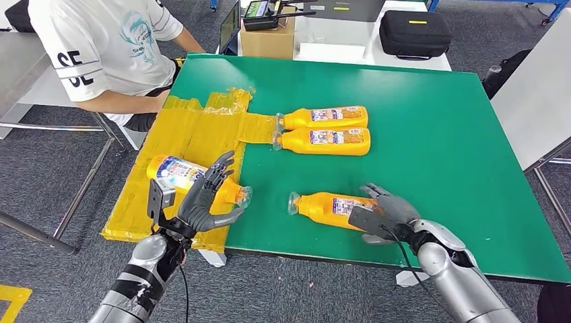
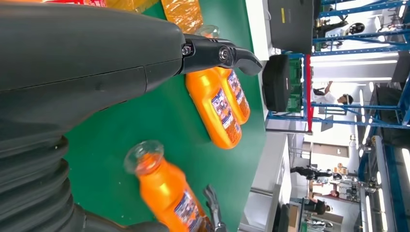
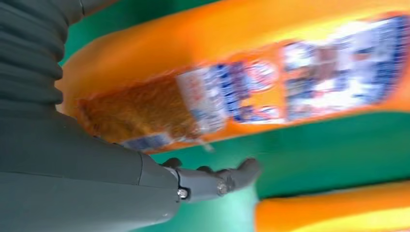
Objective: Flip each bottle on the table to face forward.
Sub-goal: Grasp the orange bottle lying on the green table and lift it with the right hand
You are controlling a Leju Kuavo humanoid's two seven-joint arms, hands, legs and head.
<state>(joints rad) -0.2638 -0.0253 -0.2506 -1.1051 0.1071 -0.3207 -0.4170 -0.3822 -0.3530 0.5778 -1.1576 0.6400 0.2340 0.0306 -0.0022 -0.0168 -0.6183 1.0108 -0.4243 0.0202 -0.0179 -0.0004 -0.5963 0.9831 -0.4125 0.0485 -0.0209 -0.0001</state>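
Four orange bottles lie on their sides on the green table [image 1: 431,155]. Two lie side by side at the middle back [image 1: 325,118] [image 1: 326,141], labels up, also in the left wrist view [image 2: 215,108]. A third bottle [image 1: 174,171] lies on the yellow tape; my left hand [image 1: 205,196] hovers over its neck end, fingers spread, holding nothing. The fourth bottle [image 1: 326,206] lies near the front edge, label up. My right hand [image 1: 385,210] is open around the base end; in the right wrist view its thumb [image 3: 217,180] stays apart from the blurred bottle [image 3: 241,72].
A person in a white shirt [image 1: 108,47] sits at the back left corner. Yellow tape [image 1: 188,131] covers the table's left part. A cardboard box [image 1: 266,37] and a black case [image 1: 414,32] stand behind the table. A white table [image 1: 539,101] flanks the right.
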